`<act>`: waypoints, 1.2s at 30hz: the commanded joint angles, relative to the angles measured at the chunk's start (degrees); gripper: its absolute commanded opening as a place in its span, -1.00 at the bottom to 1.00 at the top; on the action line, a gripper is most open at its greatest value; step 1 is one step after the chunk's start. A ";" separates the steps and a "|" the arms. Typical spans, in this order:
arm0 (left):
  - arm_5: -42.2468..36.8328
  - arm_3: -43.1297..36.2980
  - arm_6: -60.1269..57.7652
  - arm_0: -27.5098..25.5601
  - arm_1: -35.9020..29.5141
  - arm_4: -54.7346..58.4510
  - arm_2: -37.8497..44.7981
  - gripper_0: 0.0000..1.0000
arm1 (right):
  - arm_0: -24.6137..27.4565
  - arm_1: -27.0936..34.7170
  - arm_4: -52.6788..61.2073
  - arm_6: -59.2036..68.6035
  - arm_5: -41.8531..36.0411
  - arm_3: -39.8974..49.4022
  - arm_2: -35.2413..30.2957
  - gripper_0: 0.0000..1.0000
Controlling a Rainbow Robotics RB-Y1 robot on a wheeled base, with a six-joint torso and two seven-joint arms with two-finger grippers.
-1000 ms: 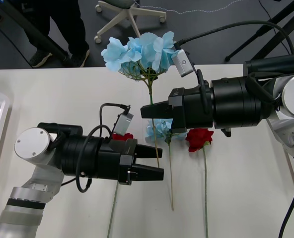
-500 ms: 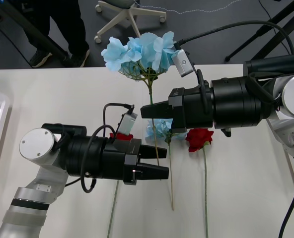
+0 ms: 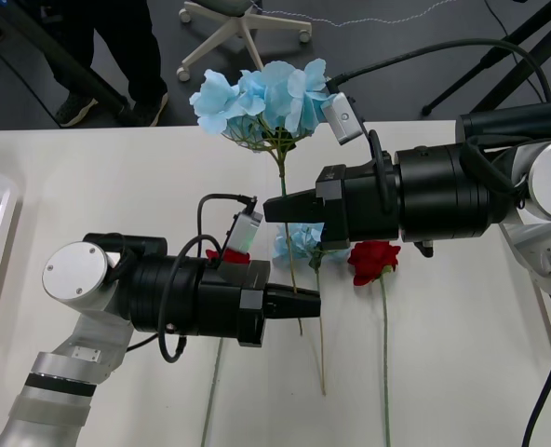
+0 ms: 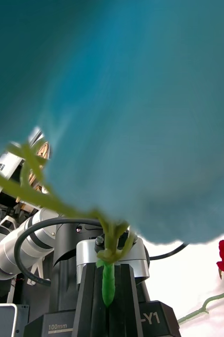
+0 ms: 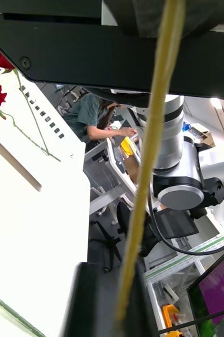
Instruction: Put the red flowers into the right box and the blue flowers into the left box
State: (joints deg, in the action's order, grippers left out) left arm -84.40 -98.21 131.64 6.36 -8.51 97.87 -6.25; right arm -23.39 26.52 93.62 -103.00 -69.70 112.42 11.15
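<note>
From the front, the right gripper (image 3: 274, 207) pinches the blue flower (image 3: 266, 91) by its stem, head upright above the table (image 3: 117, 177). The left gripper (image 3: 303, 304) sits lower, jaws narrow and seemingly closed on the same stem. In the right wrist view the green stem is clamped between black fingers (image 4: 88, 303). In the left wrist view the stem runs between that arm's fingers too. The handover will go best if the left's hold is firm before the right releases.

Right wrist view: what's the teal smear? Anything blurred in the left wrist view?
Right wrist view: the blue flower, too near the lens, out of focus; its stem in the right end effector is sharp. Left wrist view: the stem is a soft streak.
</note>
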 commanded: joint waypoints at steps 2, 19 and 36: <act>0.56 -1.98 -8.24 -0.91 1.57 0.92 -1.49 -1.00 | -1.31 -0.06 0.77 -0.62 0.62 1.13 0.10 -1.00; 0.47 -1.98 -8.24 -1.18 1.57 1.54 -1.05 -1.00 | -1.31 -0.06 1.13 -1.24 1.24 1.13 0.10 0.97; -0.50 -2.25 -9.03 -1.18 -5.55 7.69 4.58 -1.00 | -1.31 0.38 1.21 -1.68 1.50 1.13 -0.52 1.00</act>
State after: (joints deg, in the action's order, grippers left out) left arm -84.49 -98.25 128.64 6.17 -11.12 104.17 -3.58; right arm -23.39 26.54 93.88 -103.00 -68.77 112.42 11.14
